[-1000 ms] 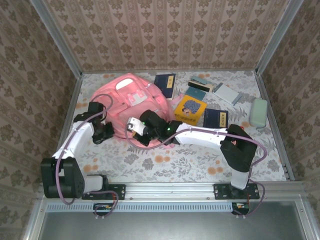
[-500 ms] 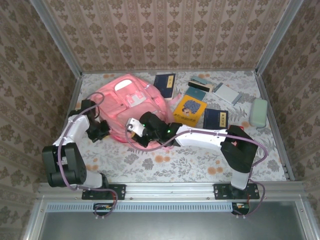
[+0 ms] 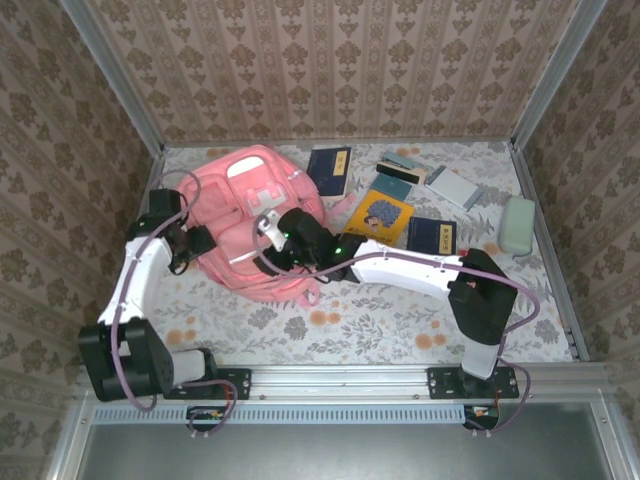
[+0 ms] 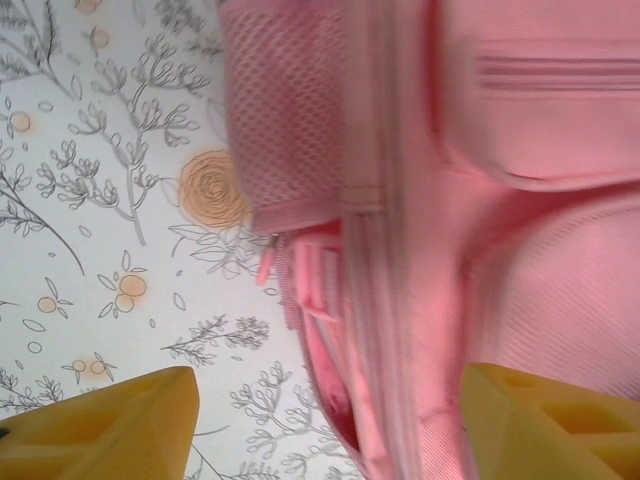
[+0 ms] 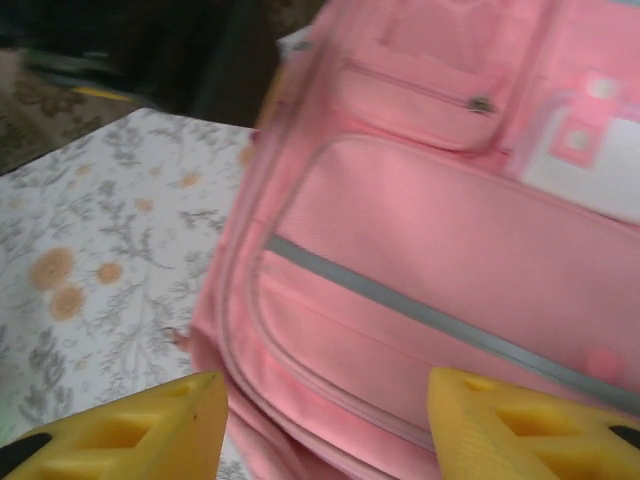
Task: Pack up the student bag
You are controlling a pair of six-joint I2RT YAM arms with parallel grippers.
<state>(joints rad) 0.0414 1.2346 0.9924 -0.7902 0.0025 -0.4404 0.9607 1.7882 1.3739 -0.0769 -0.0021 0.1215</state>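
**Pink bag lies between your two pincers, both spread wide**

Top view: the student bag (image 3: 250,205) lies flat on the flowered table (image 3: 400,320). Your left pincer (image 3: 205,240) sits at the bag's left edge. Your right pincer (image 3: 275,242) is over the bag's near right part, so most of the bag lies between the two. Just behind the right pincer, along its arm, lies a yellow book (image 3: 380,213). A dark blue book (image 3: 330,170) lies just beside the bag's far corner, and a pale green case (image 3: 517,225) lies well apart.

Left wrist view: the yellow fingertips (image 4: 110,420) of your left pincer (image 4: 325,425) stand wide apart and grip nothing. Ahead of one finger you see bare flowered cloth. Ahead of the other lies the bag (image 4: 520,200), and its mesh pocket (image 4: 290,110) reaches into the gap.

Right wrist view: your right pincer (image 5: 325,420) is also wide, fingertips (image 5: 530,420) far apart, holding nothing. The bag (image 5: 450,250) lies straight ahead between them, showing a grey stripe (image 5: 420,310) and a zipper pull (image 5: 482,104).
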